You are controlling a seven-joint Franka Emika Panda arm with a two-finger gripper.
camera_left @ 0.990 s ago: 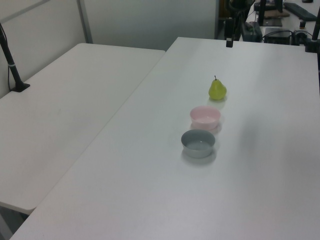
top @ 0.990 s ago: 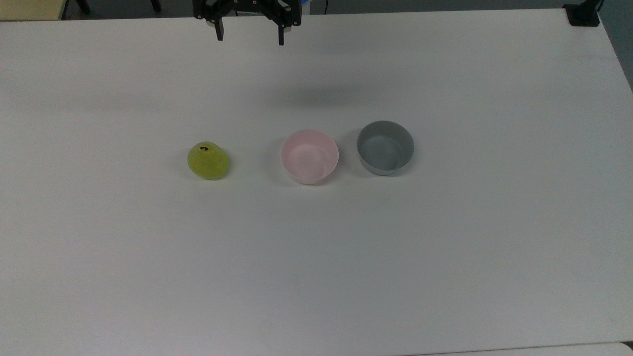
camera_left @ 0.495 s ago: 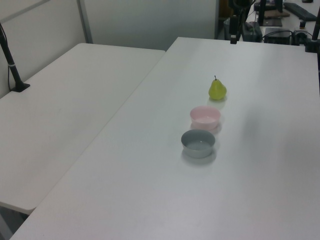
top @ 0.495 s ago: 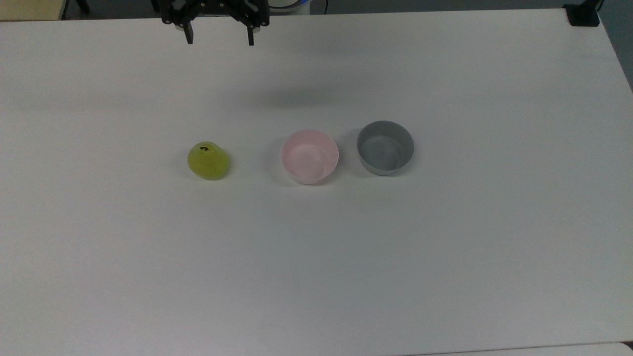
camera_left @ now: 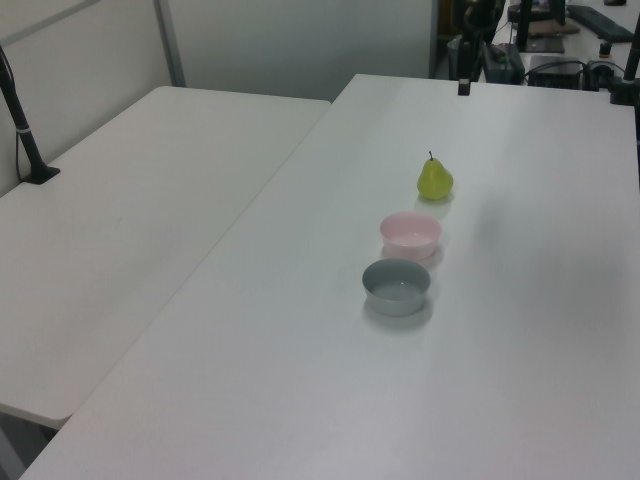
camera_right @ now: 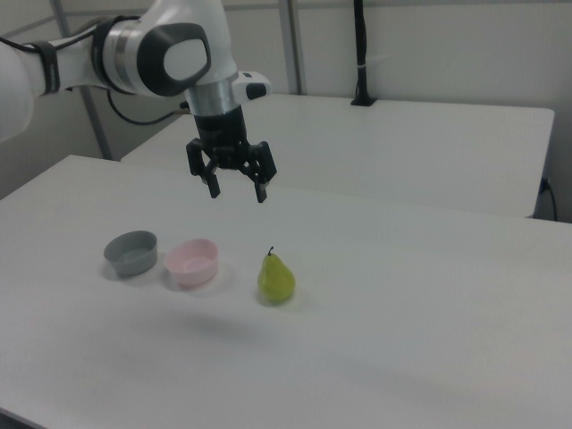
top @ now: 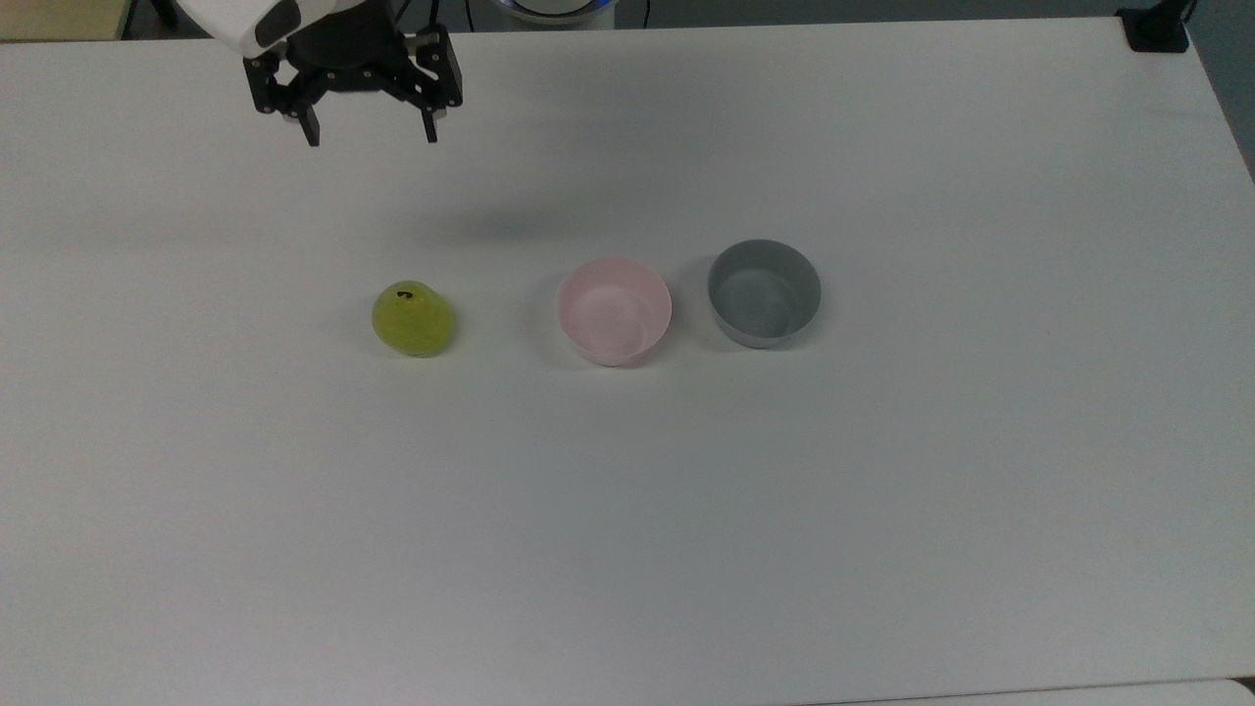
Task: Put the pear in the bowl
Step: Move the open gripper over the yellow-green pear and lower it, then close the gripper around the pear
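Observation:
The yellow-green pear (top: 413, 318) (camera_left: 434, 179) (camera_right: 276, 277) stands upright on the white table, stem up. To the top view's right of it sits the pale pink bowl (top: 614, 310) (camera_left: 410, 234) (camera_right: 193, 262), holding nothing. My gripper (top: 371, 135) (camera_right: 238, 191) hangs open high above the table, fingers pointing down, up and to the top view's left of the pear and well apart from it. Nothing is between its fingers. In the left view one fingertip (camera_left: 464, 87) shows at the table's far end.
A grey straight-walled bowl (top: 764, 292) (camera_left: 396, 286) (camera_right: 131, 252) stands just beyond the pink one, on the side away from the pear. A second white table (camera_left: 130, 200) adjoins this one. A black post (camera_right: 360, 54) stands on it.
My gripper has travelled toward the top view's left and come further over the table, closer to the pear. It stayed open. Pear and bowls have not moved.

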